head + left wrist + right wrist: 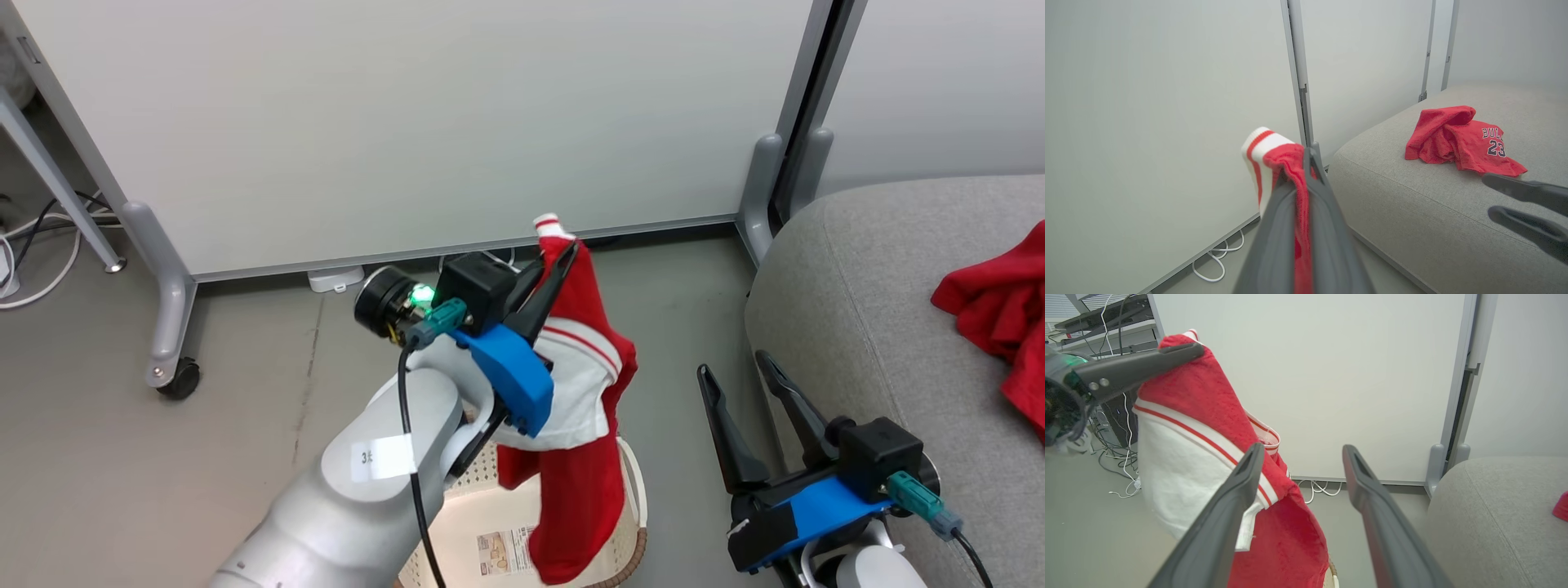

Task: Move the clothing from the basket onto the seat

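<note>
**Item 1, red garment (571, 425).** Soft, with a white panel and striped trim. It hangs above the basket (467, 498), long axis vertical. Its top edge is pinched and its lower hem dangles into the basket's mouth, though I cannot tell whether it touches inside.

**Item 2, left gripper (567, 249).** Raised over the basket, its fingers are clamped tight on the garment's upper edge.

**Item 3, basket.** Cream perforated plastic with a brown woven-look rim and a paper label (502, 551) on its floor. No other cloth is visible in it from here.

**Item 4, right gripper (732, 365).** To the robot's right of the basket, its fingers are spread wide with nothing between them. It stands between the hanging garment and the seat (857, 310).

**Item 5, seat.** Grey upholstery, further right of the basket. The number 23 jersey (1470, 143) lies crumpled on it.

**Note.** The seat lies rightward of the clamped fingers. By my judgement, the left arm must hand the garment to the open right gripper.
</note>
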Controlling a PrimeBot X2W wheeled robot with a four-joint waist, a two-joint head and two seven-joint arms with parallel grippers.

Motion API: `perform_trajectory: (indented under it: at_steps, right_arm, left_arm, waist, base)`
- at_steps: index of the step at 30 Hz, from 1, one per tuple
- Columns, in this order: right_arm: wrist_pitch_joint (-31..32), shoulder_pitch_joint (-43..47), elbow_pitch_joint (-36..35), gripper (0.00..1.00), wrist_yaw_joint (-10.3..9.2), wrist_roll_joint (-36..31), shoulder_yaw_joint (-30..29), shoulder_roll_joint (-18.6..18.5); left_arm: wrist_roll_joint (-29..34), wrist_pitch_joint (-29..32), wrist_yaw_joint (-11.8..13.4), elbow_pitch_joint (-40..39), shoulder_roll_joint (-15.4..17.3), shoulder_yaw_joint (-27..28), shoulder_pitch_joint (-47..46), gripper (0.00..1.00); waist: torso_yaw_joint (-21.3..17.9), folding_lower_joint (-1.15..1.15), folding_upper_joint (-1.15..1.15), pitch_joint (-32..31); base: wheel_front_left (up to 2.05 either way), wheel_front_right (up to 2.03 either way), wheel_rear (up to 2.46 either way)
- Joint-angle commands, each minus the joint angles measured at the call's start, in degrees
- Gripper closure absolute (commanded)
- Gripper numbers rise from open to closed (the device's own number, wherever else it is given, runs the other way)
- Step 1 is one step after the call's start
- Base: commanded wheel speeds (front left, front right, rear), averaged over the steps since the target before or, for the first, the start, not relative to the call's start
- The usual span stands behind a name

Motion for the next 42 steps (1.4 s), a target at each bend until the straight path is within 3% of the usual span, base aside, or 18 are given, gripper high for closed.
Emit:
perform_trajectory:
  at_steps: [1,9,20,28,42]
  right_arm:
    - [0.09,0.71,0.01,0.0,0.01,0.29,0.04,-0.06]
    - [0.38,1.06,0.2,0.0,0.01,0.86,0.86,-0.06]
    - [2.26,-1.37,1.5,0.0,0.01,-0.5,2.93,-0.06]
    - [5.09,-8.59,6.48,0.0,0.01,-1.69,6.2,-1.13]
    - [3.99,-19.81,19.22,0.0,0.01,3.98,14.47,-3.59]
  left_arm:
    - [-0.51,-0.16,-0.05,-0.38,-0.05,-0.5,-0.99,1.0]
    - [-4.95,0.3,1.87,-1.02,-0.05,-4.37,-4.27,1.0]
    - [-8.03,-0.31,2.55,-0.09,-0.05,-7.81,-5.18,1.0]
    - [-9.73,-0.57,2.8,-0.29,-0.05,-10.1,-5.47,1.0]
    - [-12.51,-0.9,2.42,-1.01,-0.04,-13.93,-5.91,1.0]
  waist:
    - [0.11,0.01,0.0,-0.13]
    - [0.4,0.01,0.0,-0.36]
    - [0.48,0.01,0.0,0.02]
    - [0.9,0.01,0.0,0.97]
    - [2.11,0.01,0.0,1.54]
  base:
    - [0.0,0.0,0.0]
    - [0.0,0.0,0.0]
    - [0.0,0.0,0.0]
    - [0.0,0.0,0.0]
    - [0.0,0.0,0.0]
